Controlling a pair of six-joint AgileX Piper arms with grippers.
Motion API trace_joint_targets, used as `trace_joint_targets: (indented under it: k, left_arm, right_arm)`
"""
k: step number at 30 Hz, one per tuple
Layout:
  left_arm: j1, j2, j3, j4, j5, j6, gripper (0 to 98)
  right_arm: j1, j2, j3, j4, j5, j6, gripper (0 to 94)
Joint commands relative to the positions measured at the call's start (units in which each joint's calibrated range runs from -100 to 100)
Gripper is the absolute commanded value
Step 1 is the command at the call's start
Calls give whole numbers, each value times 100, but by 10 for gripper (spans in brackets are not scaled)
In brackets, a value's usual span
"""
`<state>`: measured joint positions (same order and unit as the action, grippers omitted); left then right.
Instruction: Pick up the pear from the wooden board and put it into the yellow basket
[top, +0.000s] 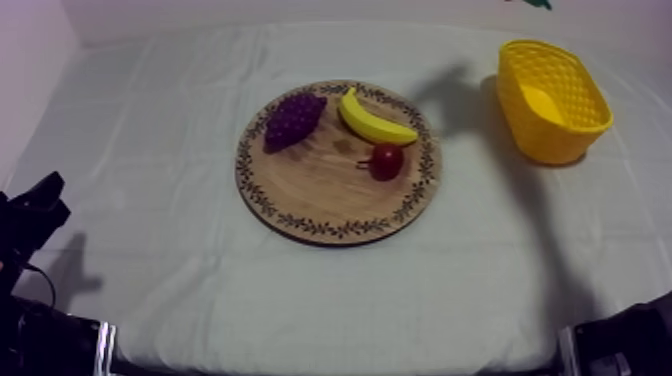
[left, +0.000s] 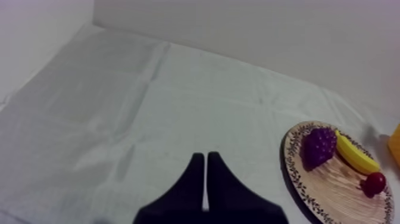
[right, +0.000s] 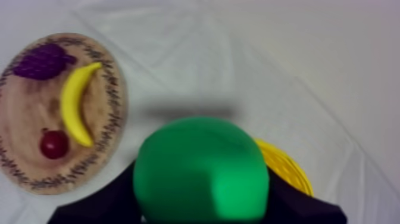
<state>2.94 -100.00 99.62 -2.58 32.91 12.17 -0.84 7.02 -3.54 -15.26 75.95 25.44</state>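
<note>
So the right gripper (right: 200, 199) is clamped around the pear (right: 200, 170), one black finger on each side of it. The pear's off the board and up in the grip. The yellow basket (right: 287, 171) has its rim poking out just behind the pear. Farther out from that hand is the wooden board (right: 30, 113), with the banana (right: 74, 101), grapes (right: 40, 61) and small red fruit (right: 54, 144) on it. The left gripper (left: 205, 179) has its fingers pressed together on nothing, over the cloth (left: 149, 119), with the board off to the right.
</note>
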Motion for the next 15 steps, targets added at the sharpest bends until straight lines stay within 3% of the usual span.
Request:
trace_joint_targets:
  k: [1, 15]
  left_arm:
    - [-1, 0, 5, 2, -1, 2, 1]
    - [-1, 0, 5, 2, -1, 2, 1]
  right_arm:
    - [523, 74, 215, 3, -168, 27, 375]
    - [1061, 755, 1346, 120, -1089, 15, 431]
